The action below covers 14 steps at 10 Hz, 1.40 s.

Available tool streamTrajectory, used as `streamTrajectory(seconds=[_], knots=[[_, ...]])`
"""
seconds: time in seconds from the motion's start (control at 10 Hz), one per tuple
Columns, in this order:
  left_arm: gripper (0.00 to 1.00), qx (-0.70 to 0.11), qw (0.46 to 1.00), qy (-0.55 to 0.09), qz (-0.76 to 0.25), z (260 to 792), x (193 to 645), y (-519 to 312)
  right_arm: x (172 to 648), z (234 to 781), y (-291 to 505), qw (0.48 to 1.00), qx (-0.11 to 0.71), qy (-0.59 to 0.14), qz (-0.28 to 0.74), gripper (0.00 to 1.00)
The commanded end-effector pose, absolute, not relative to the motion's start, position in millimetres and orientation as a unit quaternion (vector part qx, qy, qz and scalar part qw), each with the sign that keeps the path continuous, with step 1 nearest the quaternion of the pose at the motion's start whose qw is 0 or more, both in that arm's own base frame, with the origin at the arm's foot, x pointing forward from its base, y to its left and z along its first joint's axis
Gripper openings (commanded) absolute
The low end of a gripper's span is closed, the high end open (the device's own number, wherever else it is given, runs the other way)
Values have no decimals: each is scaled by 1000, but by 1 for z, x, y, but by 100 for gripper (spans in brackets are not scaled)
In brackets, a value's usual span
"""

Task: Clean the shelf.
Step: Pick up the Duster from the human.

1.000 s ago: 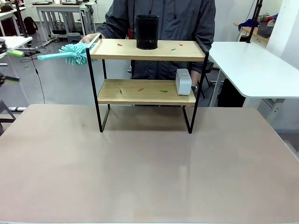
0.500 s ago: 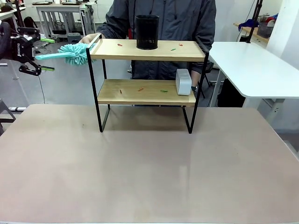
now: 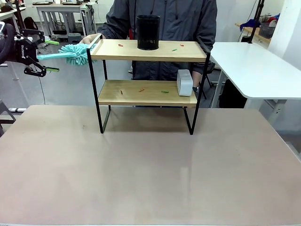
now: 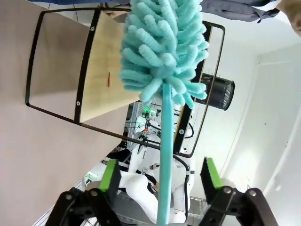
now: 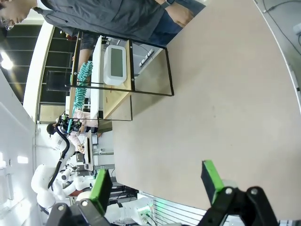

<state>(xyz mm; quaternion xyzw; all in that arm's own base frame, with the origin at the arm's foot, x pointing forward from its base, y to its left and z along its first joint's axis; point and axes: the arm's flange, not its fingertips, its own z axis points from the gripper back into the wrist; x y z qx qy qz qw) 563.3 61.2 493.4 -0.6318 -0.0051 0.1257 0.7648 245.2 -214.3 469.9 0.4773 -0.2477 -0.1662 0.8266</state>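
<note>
Straddling the teal duster's (image 3: 75, 53) thin handle, the left gripper (image 3: 51, 56) has its fingers spread, one on each side, not pinching it. The fluffy head hangs just beside the top left corner of the shelf (image 3: 141, 92), near a person's hand (image 3: 88, 40). The shelf stands mid-table at the far edge, scraps on both boards. The right gripper (image 5: 156, 183) is spread, holding nothing

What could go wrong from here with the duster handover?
The left gripper has its pads open around the duster handle; if the person's hand lets go early, the duster may drop. Sweeping the shelf top could knock over the black mesh cup. The white clock on the lower board looks similarly exposed.
</note>
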Motion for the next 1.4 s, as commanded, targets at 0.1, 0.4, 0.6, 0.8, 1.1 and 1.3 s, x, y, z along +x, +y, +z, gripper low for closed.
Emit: streamTrajectory(seconds=[0.1,0.4,0.6,0.8,1.1,1.3], knots=[[0,-648,752,-20,116,491,553,56,247,470,-215,824,479,-260,-156,100],[7,-645,756,-30,112,493,551,57,247,470,-215,824,479,-260,-156,100],[0,-647,754,-30,110,493,550,57,247,470,-215,824,479,-260,-156,100],[0,-653,749,-27,107,491,547,56,247,470,-215,824,479,-260,-156,100],[0,-649,758,-33,64,513,519,71,247,470,-215,824,479,-260,-156,100],[0,-559,827,-55,-24,540,449,115,247,470,-215,824,479,-260,-156,100]])
